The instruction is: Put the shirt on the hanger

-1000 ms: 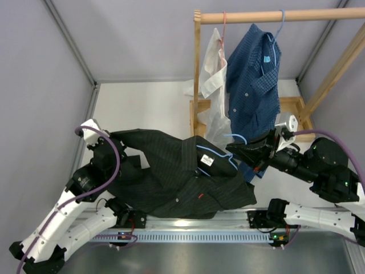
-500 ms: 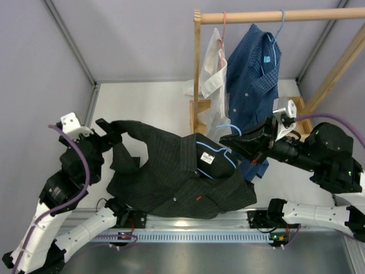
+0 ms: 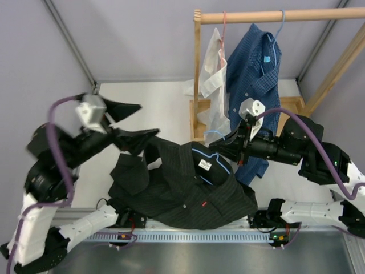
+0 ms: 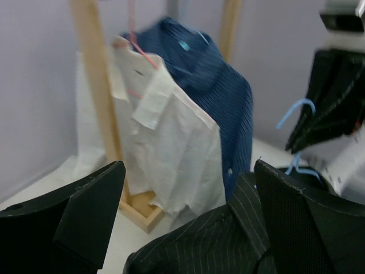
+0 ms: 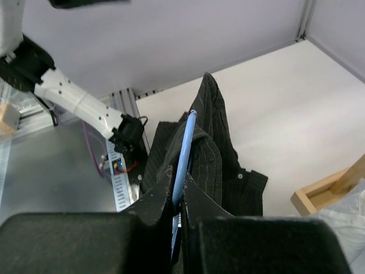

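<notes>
**On the white table: shirt crosswise**

It runs left to right, collar rightward. The right gripper pinches the light-blue hanger inside it, hook toward the wooden rack. Left gripper gapes wide. Grey walls surround.

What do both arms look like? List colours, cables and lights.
Left arm: white shells, black joints, looping purple cable. Right arm: same colours, another purple lead, red lights. Left gripper and right gripper: broad black fingers, white camera blocks.
</notes>
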Tool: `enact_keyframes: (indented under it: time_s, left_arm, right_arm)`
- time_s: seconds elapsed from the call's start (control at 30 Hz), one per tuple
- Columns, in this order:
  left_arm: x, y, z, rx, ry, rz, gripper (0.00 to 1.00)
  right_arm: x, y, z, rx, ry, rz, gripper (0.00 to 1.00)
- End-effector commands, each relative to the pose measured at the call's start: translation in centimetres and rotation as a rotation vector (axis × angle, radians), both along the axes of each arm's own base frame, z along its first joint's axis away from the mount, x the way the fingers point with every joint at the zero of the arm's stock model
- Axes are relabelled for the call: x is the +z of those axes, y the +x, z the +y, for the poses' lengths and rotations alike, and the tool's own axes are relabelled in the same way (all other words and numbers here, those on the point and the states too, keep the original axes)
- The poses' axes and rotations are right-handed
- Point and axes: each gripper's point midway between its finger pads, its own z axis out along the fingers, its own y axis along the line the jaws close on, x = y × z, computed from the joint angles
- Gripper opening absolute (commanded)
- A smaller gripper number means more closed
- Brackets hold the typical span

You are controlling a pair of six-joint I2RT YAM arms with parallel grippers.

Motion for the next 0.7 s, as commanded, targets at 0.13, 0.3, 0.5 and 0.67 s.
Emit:
enact_keyframes:
  time_s: [0.13, 0.3, 0.5, 0.67]
  left_arm:
    - [-10.4, -3.6, -9.8, -0.755, 0.335, 0.036, 0.98]
    - [-13.2, -5.3, -10.8, -0.979, 0.333, 0.100, 0.98]
    - [-15.3, -5.7, -11.5, -1.114, 0.315, 0.185, 0.91]
    - [-16.8, -4.9, -12.0, -1.110, 0.325, 0.252, 0.84]
  right_arm:
    - [-0.5, -1.2, -1.6, 0.043, -0.007, -0.046, 0.00]
    - [-0.9, -3.0, -1.5, 0.152, -0.010, -0.069, 0.00]
    - [-1.1, -3.0, -1.0, 0.168, -0.024, -0.079, 0.00]
    - [-0.9, -2.7, -0.2, 0.178, -0.031, -0.087, 0.00]
